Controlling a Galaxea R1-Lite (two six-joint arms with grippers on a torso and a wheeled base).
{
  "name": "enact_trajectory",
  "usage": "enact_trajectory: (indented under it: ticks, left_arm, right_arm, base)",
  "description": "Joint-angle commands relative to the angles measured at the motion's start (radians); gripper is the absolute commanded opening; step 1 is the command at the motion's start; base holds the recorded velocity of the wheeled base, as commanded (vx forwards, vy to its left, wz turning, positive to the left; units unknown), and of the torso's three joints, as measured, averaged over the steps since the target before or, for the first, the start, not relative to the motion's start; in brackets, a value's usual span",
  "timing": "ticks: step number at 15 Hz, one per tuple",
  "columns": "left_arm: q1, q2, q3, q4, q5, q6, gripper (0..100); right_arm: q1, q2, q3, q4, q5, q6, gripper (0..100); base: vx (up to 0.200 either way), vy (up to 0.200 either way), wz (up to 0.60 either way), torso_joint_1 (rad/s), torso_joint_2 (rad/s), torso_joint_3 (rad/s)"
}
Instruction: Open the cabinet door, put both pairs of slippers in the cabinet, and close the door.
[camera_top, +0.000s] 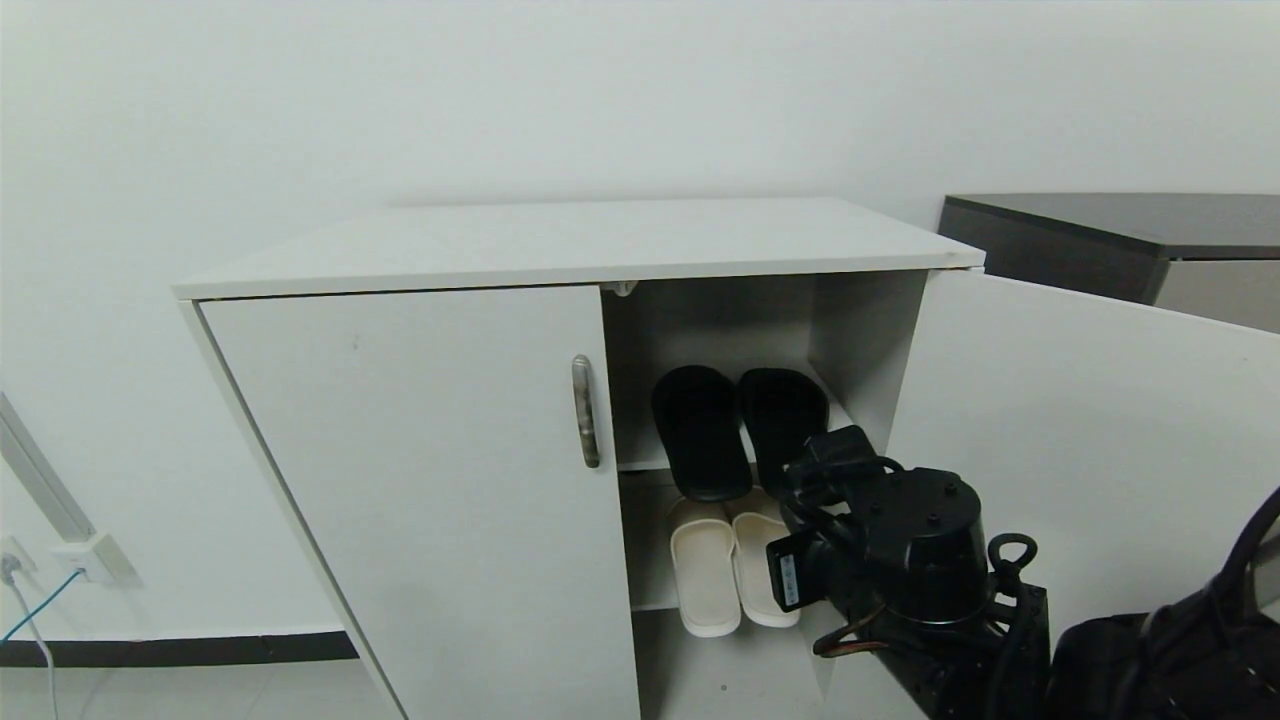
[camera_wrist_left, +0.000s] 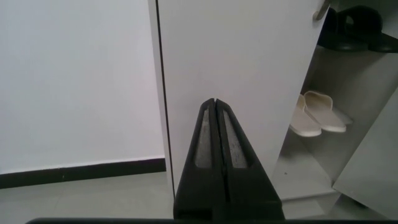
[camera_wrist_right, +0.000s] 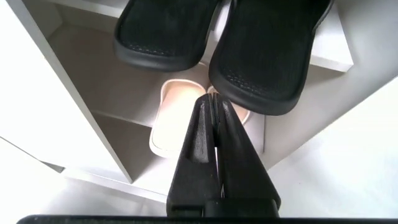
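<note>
- The pair of black rubber slippers (camera_top: 700, 435) lies side by side on the upper shelf of the white flat-topped cabinet (camera_top: 580, 245). Their near ends overhang the shelf's front edge. In the right wrist view I note a finely stippled footbed and a thick, smooth sole rim.
- The pair of cream moulded slippers (camera_top: 705, 575) lies side by side on the lower shelf, directly under the black pair. The two slippers touch along their inner edges.
- The cabinet's right-hand white door (camera_top: 1080, 430) is swung wide open, exposing both shelves. The left-hand white door (camera_top: 400, 470) is closed, with an upright brushed-metal bar handle (camera_top: 585, 412) near its inner edge.
- The right gripper (camera_wrist_right: 213, 106) sits in front of the open compartment, level with the shelves. Its black fingers are pressed together and hold nothing.
- The left gripper (camera_wrist_left: 215, 106) faces the closed door's side of the cabinet. Its fingers are likewise pressed together, with nothing between them.
- Beyond the open door I see a dark grey counter top (camera_top: 1120, 235). A white wall socket box (camera_top: 85, 560) and a black skirting strip (camera_top: 180, 648) sit low on the white wall on the robot's left.
</note>
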Motion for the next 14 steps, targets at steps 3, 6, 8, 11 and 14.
enact_trajectory:
  ticks: [3,6,8,11,14]
  left_arm:
    - [0.0,0.0,0.0,0.0,0.0,0.0,0]
    - [0.0,0.0,0.0,0.0,0.0,0.0,0]
    - [0.0,0.0,0.0,0.0,0.0,0.0,0]
    - [0.0,0.0,0.0,0.0,0.0,0.0,0]
    - [0.0,0.0,0.0,0.0,0.0,-0.002,0]
  right_arm:
    - [0.0,0.002,0.001,0.0,0.0,-0.001,0]
    - [0.001,0.003,0.003,0.0,0.0,-0.001,0]
    - [0.001,0.008,0.003,0.0,0.0,-0.001,0]
    - [0.001,0.005,0.004,0.0,0.0,0.001,0]
    - [0.001,0.005,0.009,-0.002,0.0,-0.001,0]
  base:
    - [-0.2,0.0,0.0,-0.001,0.0,0.002]
    - [-0.2,0.0,0.0,0.006,0.0,0.002]
    - [-0.2,0.0,0.0,-0.005,0.0,0.007]
    - [-0.2,0.0,0.0,0.001,0.0,0.001]
    - [-0.133,0.0,0.0,0.0,0.0,0.002]
